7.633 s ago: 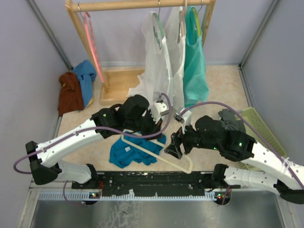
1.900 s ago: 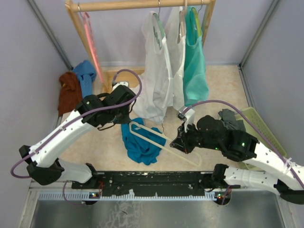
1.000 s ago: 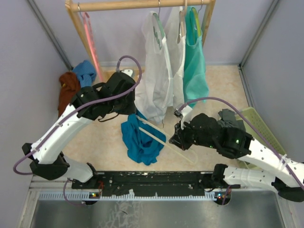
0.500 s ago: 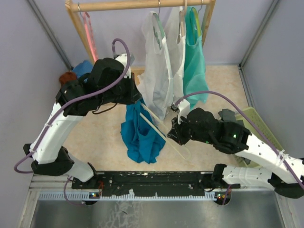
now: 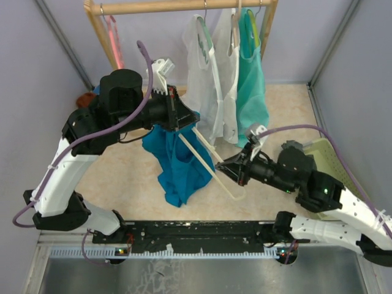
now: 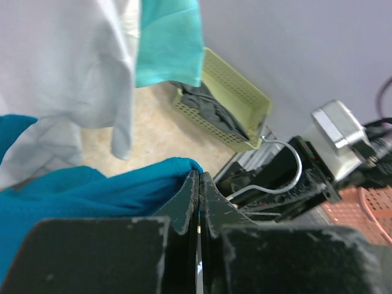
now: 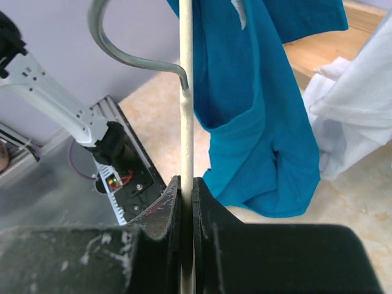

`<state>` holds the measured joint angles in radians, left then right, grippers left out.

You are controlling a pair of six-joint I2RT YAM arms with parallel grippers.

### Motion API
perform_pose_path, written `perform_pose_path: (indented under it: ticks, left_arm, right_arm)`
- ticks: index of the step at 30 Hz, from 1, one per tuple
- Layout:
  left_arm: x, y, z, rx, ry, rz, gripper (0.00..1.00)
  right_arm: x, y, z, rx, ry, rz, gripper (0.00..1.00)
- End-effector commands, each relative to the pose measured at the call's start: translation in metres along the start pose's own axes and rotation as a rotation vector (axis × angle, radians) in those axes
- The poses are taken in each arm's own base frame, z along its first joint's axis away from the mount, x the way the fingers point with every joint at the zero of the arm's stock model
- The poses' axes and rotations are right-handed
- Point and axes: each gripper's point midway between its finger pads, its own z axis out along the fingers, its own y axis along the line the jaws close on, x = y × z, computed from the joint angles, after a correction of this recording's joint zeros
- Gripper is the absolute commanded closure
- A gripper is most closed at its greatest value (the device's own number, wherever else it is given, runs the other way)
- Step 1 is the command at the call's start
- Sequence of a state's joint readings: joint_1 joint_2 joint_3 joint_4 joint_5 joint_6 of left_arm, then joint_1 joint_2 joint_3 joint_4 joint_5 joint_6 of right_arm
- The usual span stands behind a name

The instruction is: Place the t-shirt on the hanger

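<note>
The teal-blue t-shirt (image 5: pixel 174 162) hangs in the air from my left gripper (image 5: pixel 185 116), which is shut on a fold of its upper edge. In the left wrist view the cloth (image 6: pixel 92 190) bunches left of the closed gripper (image 6: pixel 199 177). The cream hanger (image 5: pixel 205 160) slants from the shirt's top down to my right gripper (image 5: pixel 224 166), which is shut on its bar. In the right wrist view the bar (image 7: pixel 186 92) rises from the right gripper (image 7: pixel 187 180), the silver hook (image 7: pixel 116 52) curls left, and the shirt (image 7: pixel 257 122) drapes on the right.
A wooden rack (image 5: pixel 184 6) at the back carries white garments (image 5: pixel 211 79), a mint tank top (image 5: pixel 251 79) and a pink hanger (image 5: pixel 112 27). A green basket (image 5: pixel 331 159) with dark clothes sits on the right. A brown cloth (image 5: pixel 86 98) peeks out behind the left arm.
My left gripper has risen and carried the t-shirt off the table, so it now hangs free. The right arm has shifted and the hanger has tilted up toward the shirt.
</note>
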<state>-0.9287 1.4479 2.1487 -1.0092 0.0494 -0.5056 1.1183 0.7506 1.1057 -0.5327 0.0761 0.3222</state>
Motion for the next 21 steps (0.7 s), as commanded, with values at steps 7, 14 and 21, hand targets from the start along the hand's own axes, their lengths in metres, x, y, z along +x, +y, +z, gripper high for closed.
perform_pose_path:
  ticks: [7,14,21]
  left_arm:
    - [0.002,-0.045,0.001,0.209,-0.001,0.031,1.0]
    - [0.006,-0.037,0.001,0.173,-0.002,0.041,1.0]
    - [0.008,-0.019,-0.002,0.088,-0.009,0.064,1.0]
  right_arm:
    - [0.009,0.004,0.005,-0.045,-0.077,0.062,1.0]
    - [0.052,-0.008,0.005,0.04,0.162,0.09,1.0]
    - [0.063,-0.01,-0.022,0.063,0.242,0.122,1.0]
